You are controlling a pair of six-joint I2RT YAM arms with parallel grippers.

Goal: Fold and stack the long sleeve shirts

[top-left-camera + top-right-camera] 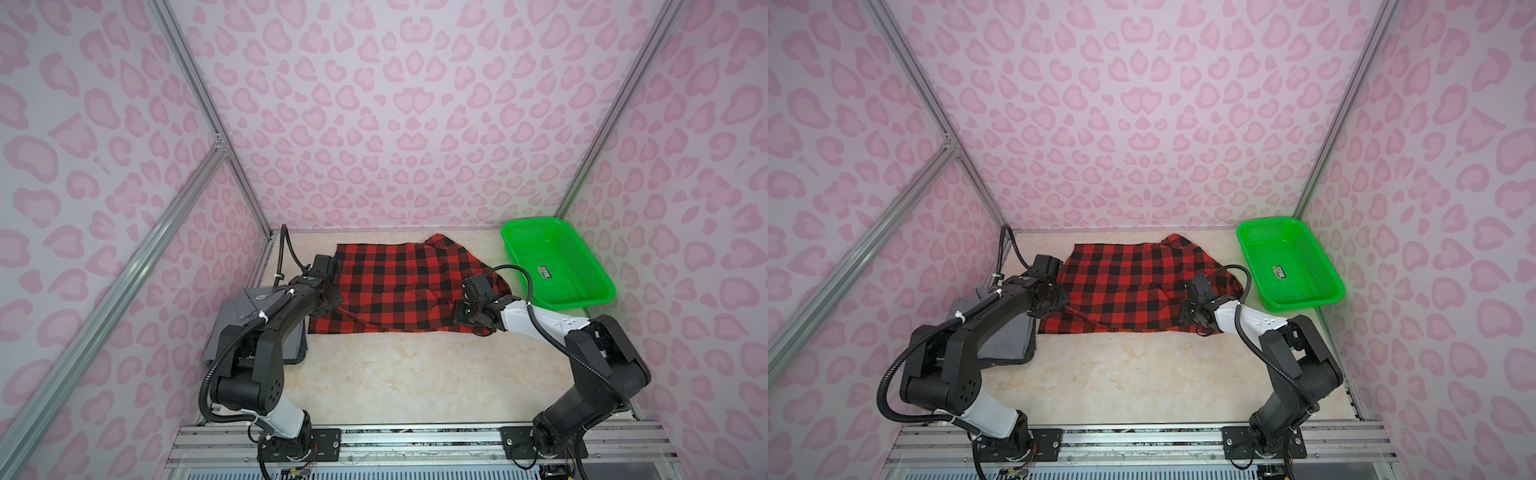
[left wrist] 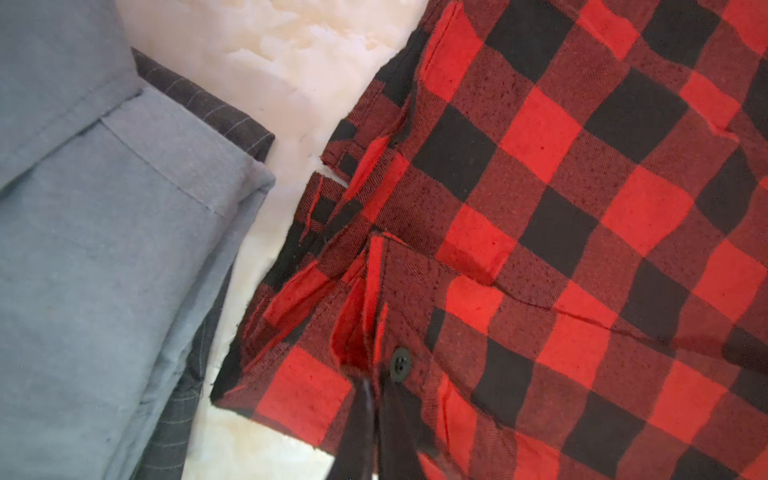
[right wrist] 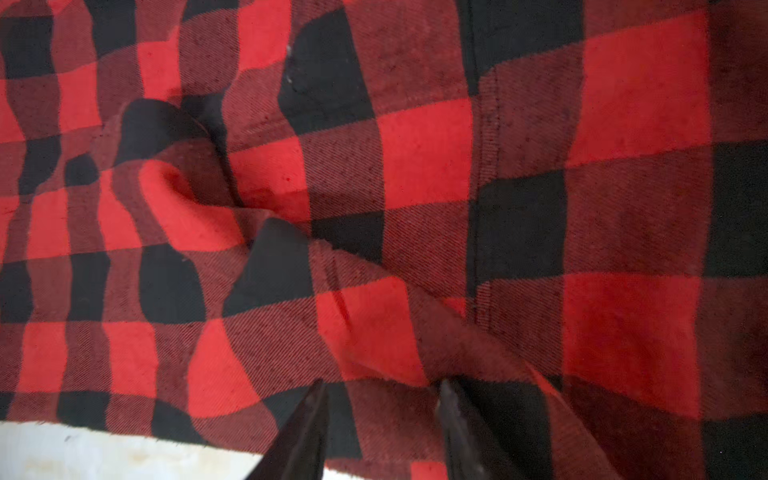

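The red-and-black checked shirt (image 1: 399, 282) (image 1: 1133, 282) lies spread across the back of the table, rumpled at its right side. The grey shirt (image 1: 227, 322) (image 1: 1013, 340) (image 2: 104, 249) lies folded at the left, partly under my left arm. My left gripper (image 1: 332, 300) (image 1: 1054, 301) (image 2: 377, 401) is at the checked shirt's left edge, shut on a strip of its cloth beside a dark button (image 2: 400, 364). My right gripper (image 1: 459, 316) (image 1: 1185, 316) (image 3: 381, 399) is at the shirt's front right, open, its fingertips (image 3: 316, 401) just over the cloth.
A green perforated basket (image 1: 536, 223) (image 1: 1268, 224) stands at the back right against the wall. A dark pinstriped cloth (image 2: 232, 120) lies under the grey shirt. Bare marbled tabletop (image 1: 415, 374) stretches in front of the shirts. Pink patterned walls enclose three sides.
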